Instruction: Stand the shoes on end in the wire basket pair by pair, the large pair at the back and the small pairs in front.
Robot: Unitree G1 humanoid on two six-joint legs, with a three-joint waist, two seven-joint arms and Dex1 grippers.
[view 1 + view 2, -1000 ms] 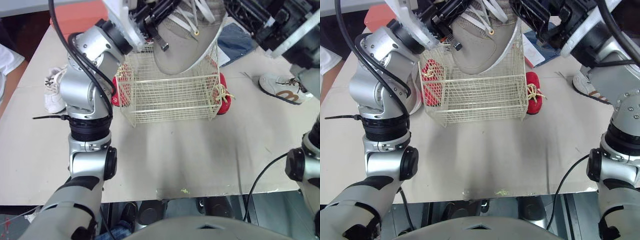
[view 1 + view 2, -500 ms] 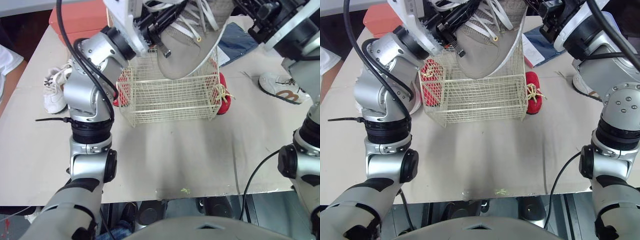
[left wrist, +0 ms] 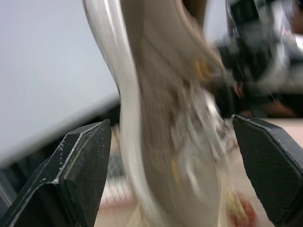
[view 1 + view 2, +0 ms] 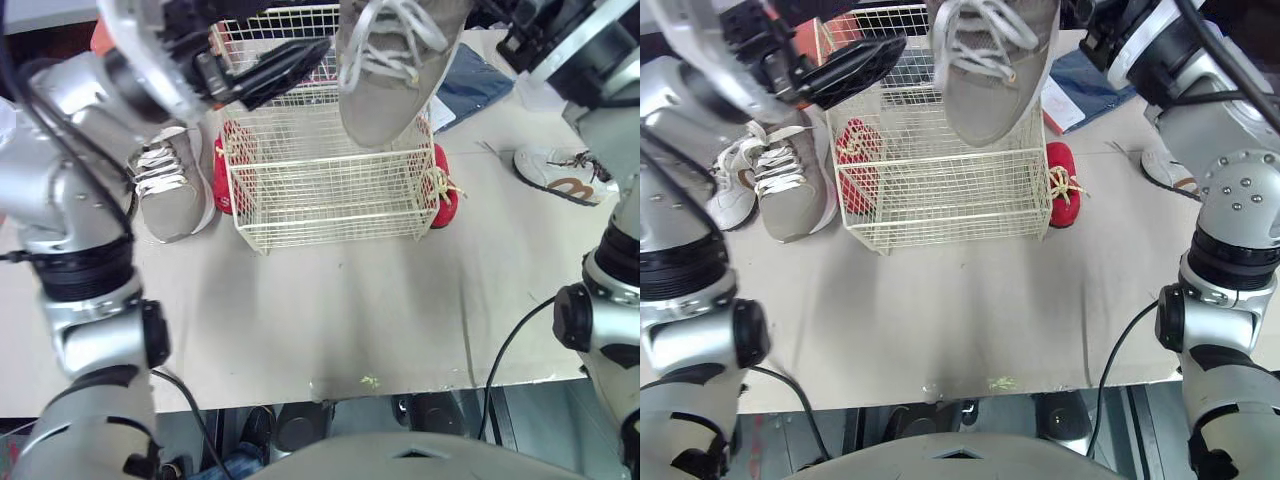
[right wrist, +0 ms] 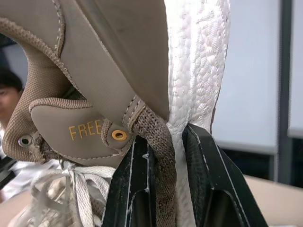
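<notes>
A large tan shoe (image 4: 385, 75) hangs toe down over the white wire basket (image 4: 330, 200), its toe just inside the rim. My right gripper (image 5: 165, 189) is shut on the shoe's heel collar, seen close up in the right wrist view. Left of the shoe and clear of it, my left gripper (image 4: 285, 75) stands open; the left wrist view shows its fingers (image 3: 80, 175) wide apart with the shoe (image 3: 165, 142) in front of them. The matching tan shoe (image 4: 170, 190) lies on the table left of the basket.
Red shoes lean against the basket's left side (image 4: 222, 180) and right side (image 4: 443, 192). A small white shoe (image 4: 725, 195) lies far left and a white shoe with a brown mark (image 4: 560, 180) far right. A blue item (image 4: 470, 85) sits behind the basket.
My left gripper has let go of the tan shoe, opened and swung away to the left. My right gripper has shut on the shoe's heel, and the shoe now hangs from it.
</notes>
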